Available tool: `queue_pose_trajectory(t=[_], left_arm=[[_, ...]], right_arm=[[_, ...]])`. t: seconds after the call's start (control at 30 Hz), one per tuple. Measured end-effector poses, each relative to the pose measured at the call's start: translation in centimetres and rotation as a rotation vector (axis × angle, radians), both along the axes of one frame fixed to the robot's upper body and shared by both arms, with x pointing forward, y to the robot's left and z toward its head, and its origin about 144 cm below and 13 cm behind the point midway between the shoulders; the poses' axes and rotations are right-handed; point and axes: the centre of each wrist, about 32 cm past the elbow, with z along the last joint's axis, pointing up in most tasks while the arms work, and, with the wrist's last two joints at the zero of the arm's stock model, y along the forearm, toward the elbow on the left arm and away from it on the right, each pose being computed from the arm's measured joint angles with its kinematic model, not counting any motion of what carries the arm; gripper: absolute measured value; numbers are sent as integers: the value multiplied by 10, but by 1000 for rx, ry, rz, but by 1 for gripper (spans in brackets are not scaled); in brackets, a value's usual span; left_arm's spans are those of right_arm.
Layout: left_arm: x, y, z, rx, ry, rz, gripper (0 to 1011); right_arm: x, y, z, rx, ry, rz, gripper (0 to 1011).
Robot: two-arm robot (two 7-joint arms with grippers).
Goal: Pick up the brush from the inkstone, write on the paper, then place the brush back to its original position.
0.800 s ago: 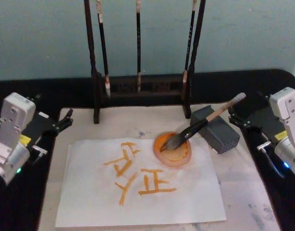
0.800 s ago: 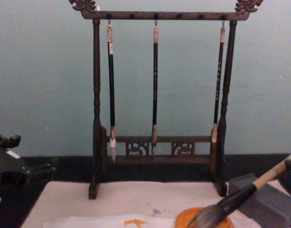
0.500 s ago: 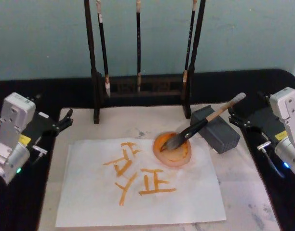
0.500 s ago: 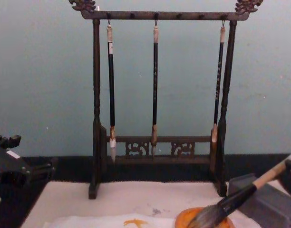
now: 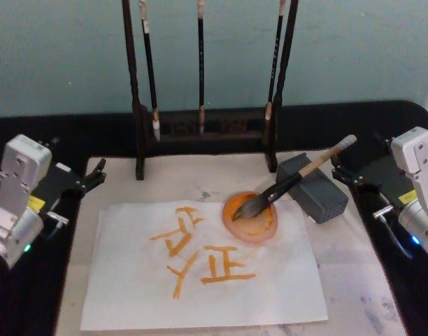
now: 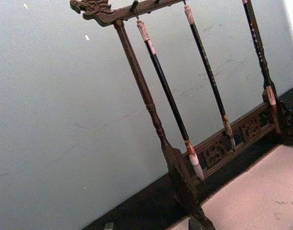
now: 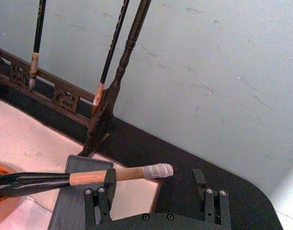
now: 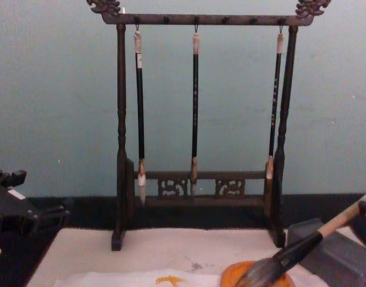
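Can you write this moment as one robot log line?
brush: bristles in orange dish, handle on grey block | paper: orange strokes | left gripper: open, parked left | right gripper: open, apart from brush

Left gripper (image 5: 93, 176), right gripper (image 5: 338, 175), fingers (image 7: 109, 182) apart

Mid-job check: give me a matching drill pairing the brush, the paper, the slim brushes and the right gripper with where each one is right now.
Things:
1. brush
2. paper
3. slim brushes
4. right gripper

Places or states:
A. hanging on the rack
B. fingers open, by the brush's wrapped end
C. bristles in the orange dish, handle propped on the grey block
D. flat on the mat, with orange strokes on it

Pairs: 1-C, 2-D, 3-A, 4-B.

The left gripper sits at the mat's left edge.
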Motion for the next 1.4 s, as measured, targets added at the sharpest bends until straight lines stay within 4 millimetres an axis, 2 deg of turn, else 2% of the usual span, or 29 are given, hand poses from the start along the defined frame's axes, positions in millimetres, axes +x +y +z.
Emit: queue_pose_trajectory(t=[1.07, 1.4], left_arm=[[0, 0, 0, 0, 0, 0, 1010], [0, 0, 0, 0, 0, 0, 1010]], right_arm=[[0, 0, 0, 1, 0, 0, 1000], [-3, -4, 7, 172, 89, 16, 1000]])
